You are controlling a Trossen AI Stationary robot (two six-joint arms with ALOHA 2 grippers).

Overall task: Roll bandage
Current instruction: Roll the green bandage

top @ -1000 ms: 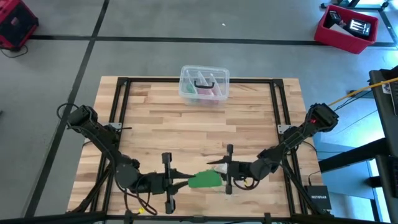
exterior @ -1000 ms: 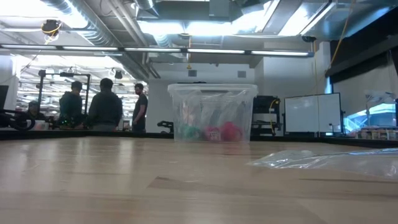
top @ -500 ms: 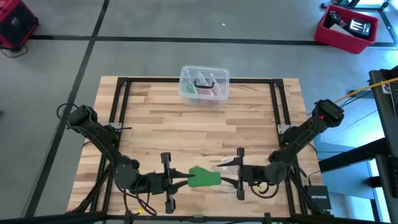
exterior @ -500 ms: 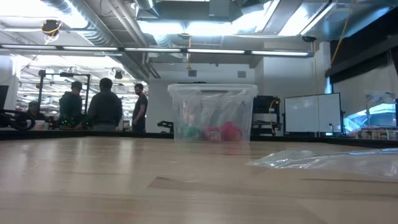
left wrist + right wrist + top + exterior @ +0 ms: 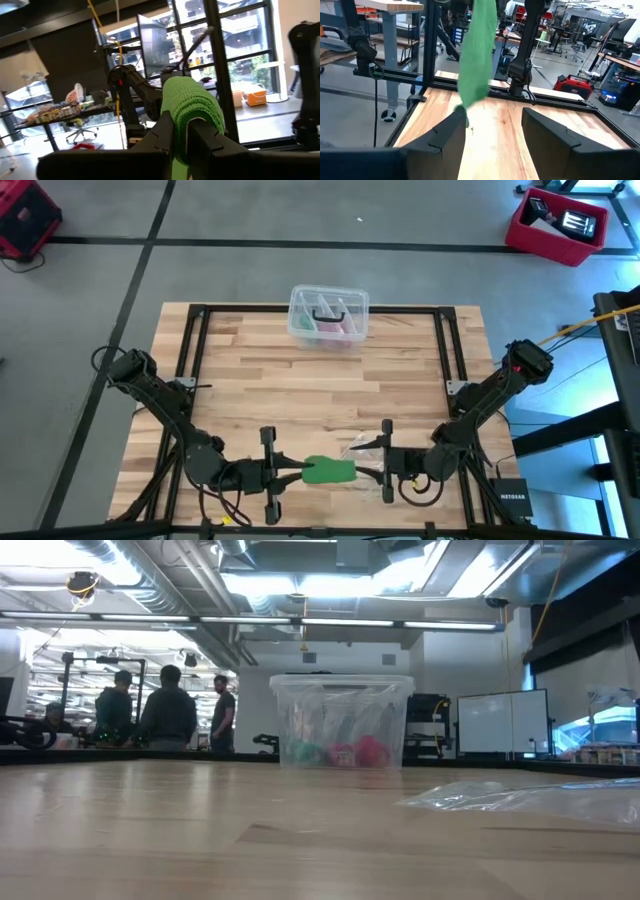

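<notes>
Bandage (image 5: pixel 328 470) near table's front edge, pinched by left pincer (image 5: pixel 296 472), right pincer (image 5: pixel 366 471) spread beside it.

— What carries everything here?

— A bench (image 5: pixel 260 385) with a top of light wooden strips, framed by dark metal rails along its sides and far edge.

— And what sits on it?

— A clear plastic box (image 5: pixel 328 316) stands at the middle of the far edge; in the low view pink and green things show through its wall. Near the front edge, right of the middle, lies a crumpled clear plastic bag (image 5: pixel 530 798), flat on the wood, well apart from the box.
</notes>
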